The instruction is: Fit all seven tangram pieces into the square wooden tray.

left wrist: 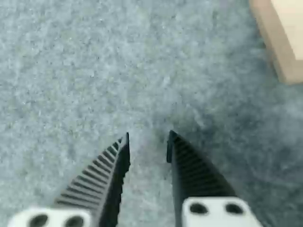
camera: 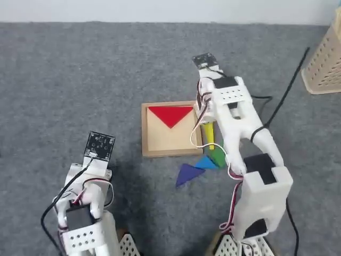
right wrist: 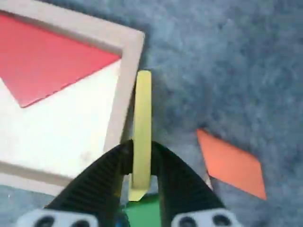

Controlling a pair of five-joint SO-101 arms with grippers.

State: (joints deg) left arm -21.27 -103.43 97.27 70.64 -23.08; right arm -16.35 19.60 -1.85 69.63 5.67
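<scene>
Yellow piece (right wrist: 141, 109), pinched on edge in my right gripper (right wrist: 140, 161) just outside the tray (right wrist: 125, 85) rim, needs lifting over that rim and laying flat before I release.

The worktop (camera: 80, 80) is rough, fuzzy grey cloth. The tray (camera: 144, 130) is pale matt wood, the yellow piece (right wrist: 142, 109) smooth and matt, the left tool (left wrist: 148, 137) ribbed black plastic.

Tallies one square wooden tray (camera: 145, 130), six tangram pieces (one red triangle (camera: 170, 114), one yellow piece (camera: 211, 136), one green piece (camera: 218, 156), one blue triangle (camera: 205, 162), one purple triangle (camera: 187, 173), one orange parallelogram (right wrist: 230, 164)), two grippers (left gripper (left wrist: 148, 137), right gripper (right wrist: 141, 149)) and one slatted basket (camera: 326, 58).
</scene>
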